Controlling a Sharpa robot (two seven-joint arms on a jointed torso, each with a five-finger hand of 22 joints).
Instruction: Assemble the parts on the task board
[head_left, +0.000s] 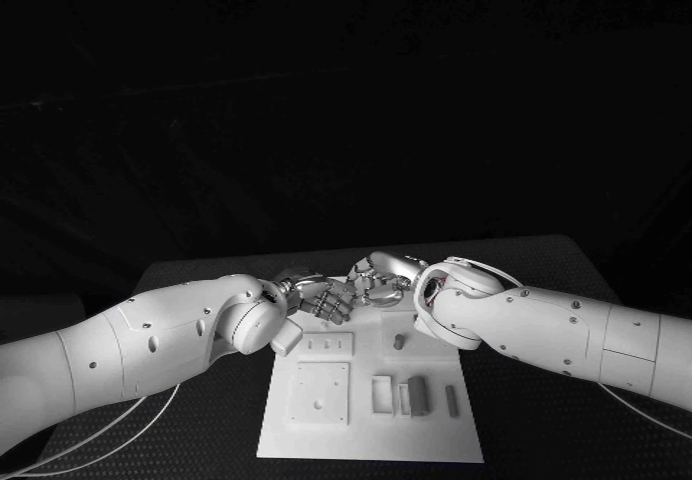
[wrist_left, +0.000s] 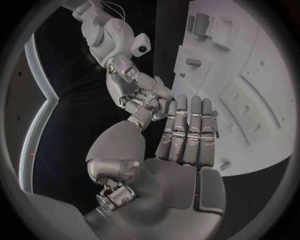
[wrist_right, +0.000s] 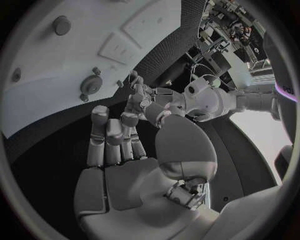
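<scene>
The counter (head_left: 534, 265) is black and the room behind it is dark. A white task board (head_left: 368, 440) lies in the middle of the counter, long way running from near to far. On the board, a small grey peg (head_left: 400, 341) stands up near the middle. Closer to the near edge there is a dark grey block (head_left: 418, 395) standing in a slot, with a thin dark grey bar (head_left: 451, 401) just to its right.

Both white arms reach in and meet at the far end of the board. The left robot hand (head_left: 326, 300) comes from the left — its fingers are straight and side by side, and it holds nothing. The right robot hand (head_left: 382, 283) comes from the right, just beside the left one, almost touching. Its fingers are bent, curled towards the thumb, and it most likely holds something small. Both hands are over the far edge of the board, away from the parts.
</scene>
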